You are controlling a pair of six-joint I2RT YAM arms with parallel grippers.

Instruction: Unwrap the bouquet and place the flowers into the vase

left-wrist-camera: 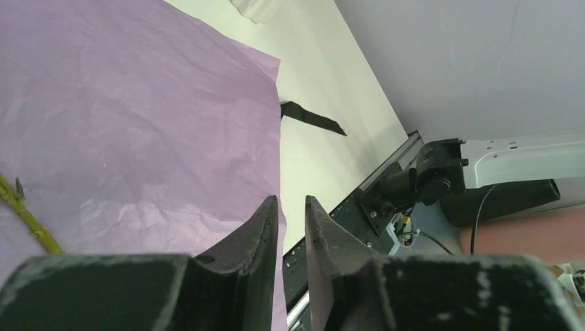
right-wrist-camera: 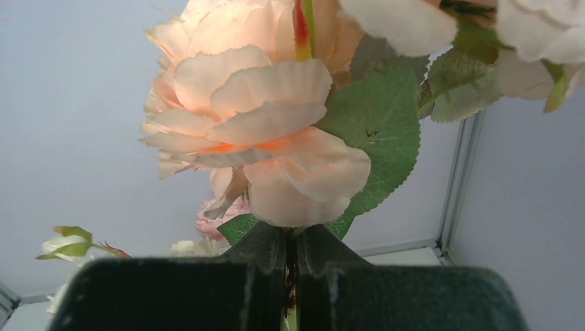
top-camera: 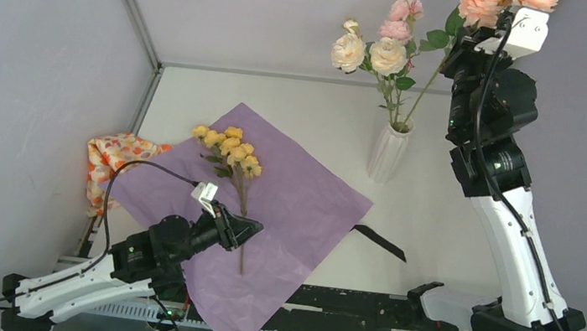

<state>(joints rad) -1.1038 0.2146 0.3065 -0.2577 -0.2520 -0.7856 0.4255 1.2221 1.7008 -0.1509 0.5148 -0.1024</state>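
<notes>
The right end effector (right-wrist-camera: 291, 241) gripped a peach rose (right-wrist-camera: 255, 131) by its stem, high beside the vase (top-camera: 389, 154), which held cream and pink flowers (top-camera: 388, 55). The left end effector (left-wrist-camera: 291, 207), narrowly parted and empty, hovered over the lilac paper (top-camera: 304, 192) near the yellow flowers (top-camera: 231, 148).

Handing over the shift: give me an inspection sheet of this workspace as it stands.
Surface: white table, lilac paper spread flat.
Job's things: vase upright with cream and pink flowers; yellow flowers lying on the paper; peach rose held high, stem reaching the vase mouth.
Clutter: black ribbon beside the paper; orange cloth at left edge.
Grippers: left gripper over the paper, fingers slightly apart, empty; right gripper shut on the peach rose.
Cables: black cable loops off left arm.
Surroundings: grey walls.
</notes>
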